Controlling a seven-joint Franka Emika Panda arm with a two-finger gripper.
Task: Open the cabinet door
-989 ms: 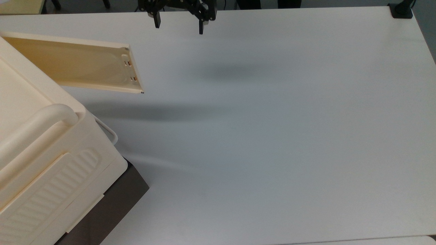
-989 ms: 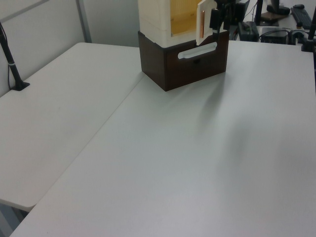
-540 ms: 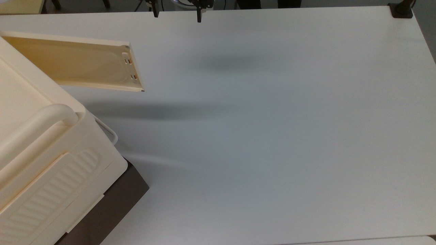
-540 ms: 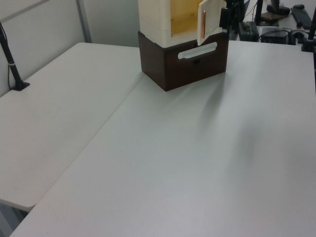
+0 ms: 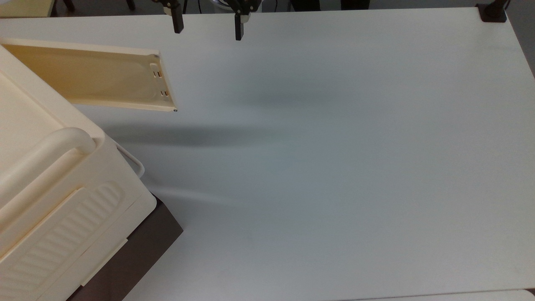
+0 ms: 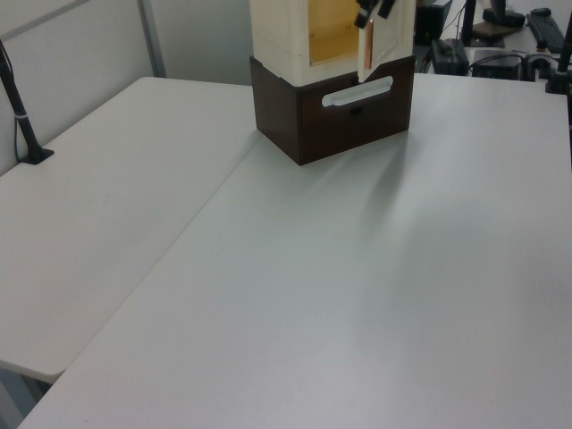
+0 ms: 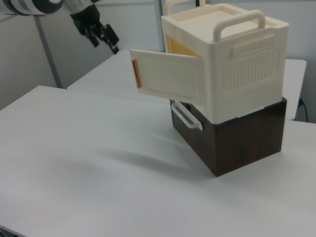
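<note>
You're in a lab/office-type room, big plain white table [image 5: 334, 167] w/ black clamp mount [image 5: 492, 12] at its corner, pale partition walls [image 7: 133, 29], desks w/ cables & black equipment [image 6: 500, 36] behind in the left view, robot arm [image 7: 44, 6] over the table.

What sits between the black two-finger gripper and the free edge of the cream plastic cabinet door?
Nothing: in the top view only bare white table shows between the gripper and the swung-out cabinet door; they are apart.

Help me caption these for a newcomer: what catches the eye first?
The cream cabinet on its dark brown base stands out, its cabinet door swung partly open. The black gripper hangs open in the air beyond the door's free edge, apart from it, above the white table.
</note>
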